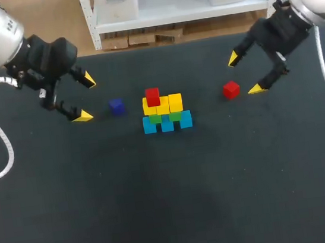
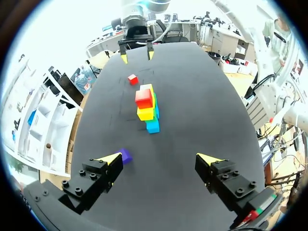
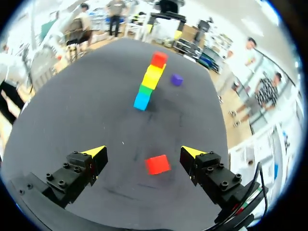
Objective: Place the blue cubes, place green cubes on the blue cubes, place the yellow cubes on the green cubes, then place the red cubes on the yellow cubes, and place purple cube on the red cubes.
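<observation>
Centrally on the dark table (image 1: pixel 173 204) stands a stack of blue, green and yellow cubes (image 1: pixel 166 114), red cube (image 1: pixel 152 96) atop. The left gripper (image 1: pixel 85 97), spread, hangs near a purple cube (image 1: pixel 117 106); the right gripper (image 1: pixel 245 74), spread, near a loose red cube (image 1: pixel 231 89).

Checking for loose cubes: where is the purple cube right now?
In the head view the purple cube sits alone on the table, left of the cube stack and just right of the open left gripper, untouched.
</observation>
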Robot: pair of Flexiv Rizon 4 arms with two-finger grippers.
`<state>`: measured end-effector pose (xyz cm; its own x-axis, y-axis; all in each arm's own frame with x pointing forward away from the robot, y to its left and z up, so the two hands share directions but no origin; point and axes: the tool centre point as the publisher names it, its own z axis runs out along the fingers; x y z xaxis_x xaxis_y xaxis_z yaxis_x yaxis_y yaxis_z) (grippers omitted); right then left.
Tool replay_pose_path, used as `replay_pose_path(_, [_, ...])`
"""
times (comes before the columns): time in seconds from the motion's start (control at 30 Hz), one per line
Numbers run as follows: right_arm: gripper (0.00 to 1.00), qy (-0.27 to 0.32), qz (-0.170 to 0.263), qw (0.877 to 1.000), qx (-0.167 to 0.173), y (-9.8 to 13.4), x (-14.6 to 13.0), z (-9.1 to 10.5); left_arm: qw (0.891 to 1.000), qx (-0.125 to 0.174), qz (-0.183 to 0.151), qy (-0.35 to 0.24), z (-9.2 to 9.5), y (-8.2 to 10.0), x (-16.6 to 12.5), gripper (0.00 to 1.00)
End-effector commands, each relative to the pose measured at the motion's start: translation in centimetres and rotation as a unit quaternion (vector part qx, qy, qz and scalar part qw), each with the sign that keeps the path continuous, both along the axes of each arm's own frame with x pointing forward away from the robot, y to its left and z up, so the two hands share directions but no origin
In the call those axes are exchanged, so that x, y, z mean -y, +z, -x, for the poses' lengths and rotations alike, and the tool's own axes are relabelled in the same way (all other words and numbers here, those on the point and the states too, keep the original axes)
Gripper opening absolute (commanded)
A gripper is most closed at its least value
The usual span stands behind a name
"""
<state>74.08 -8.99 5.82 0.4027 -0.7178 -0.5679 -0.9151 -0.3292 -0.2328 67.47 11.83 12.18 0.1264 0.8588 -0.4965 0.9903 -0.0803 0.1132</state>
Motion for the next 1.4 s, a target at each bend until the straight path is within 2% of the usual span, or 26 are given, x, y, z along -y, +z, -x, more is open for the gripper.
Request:
replay_pose_path(0.03, [1.00, 0.091, 0.010, 0.995, -0.032, -0.8, -0.3, -3.1, 1.000, 0.001, 0.002, -0.001, 0.0, -0.1, -0.1, 1.00])
replay_pose_path(0.4, [1.00, 0.108, 0.004, 0.994, -0.021, -2.4, -0.8, -5.3, 1.000, 0.001, 0.002, -0.001, 0.0, -0.1, -0.1, 1.00])
replay_pose_path(0.93, [1.00, 0.097, -0.001, 0.995, -0.029, -4.5, -1.0, -4.4, 1.000, 0.001, 0.002, -0.001, 0.0, -0.1, -0.1, 1.00])
replay_pose_path(1.0, [0.91, 0.095, -0.002, 0.995, -0.031, -4.7, -1.0, -4.2, 1.000, 0.001, 0.002, -0.001, 0.0, -0.1, -0.1, 1.00])
replay_pose_path(1.03, [0.74, 0.095, -0.003, 0.995, -0.032, -4.8, -1.0, -4.0, 1.000, 0.001, 0.002, -0.001, 0.0, -0.1, -0.1, 1.00])
replay_pose_path(1.07, [0.66, 0.094, -0.003, 0.995, -0.033, -4.9, -1.0, -3.9, 1.000, 0.001, 0.002, -0.001, 0.0, -0.1, -0.1, 1.00])
replay_pose_path(1.17, [0.67, 0.094, -0.002, 0.995, -0.037, -5.2, -1.0, -3.7, 1.000, 0.001, 0.002, -0.001, 0.0, -0.1, -0.1, 1.00])
replay_pose_path(1.23, [0.58, 0.096, -0.002, 0.995, -0.041, -5.5, -1.0, -3.6, 1.000, 0.001, 0.002, -0.001, 0.0, -0.1, -0.1, 1.00])
replay_pose_path(1.27, [0.50, 0.098, -0.002, 0.994, -0.042, -5.7, -1.1, -3.5, 1.000, 0.001, 0.002, -0.001, 0.0, -0.1, -0.1, 1.00])
replay_pose_path(1.4, [0.49, 0.100, -0.001, 0.994, -0.046, -6.1, -1.2, -3.3, 1.000, 0.001, 0.002, -0.001, 0.0, -0.1, -0.1, 1.00])
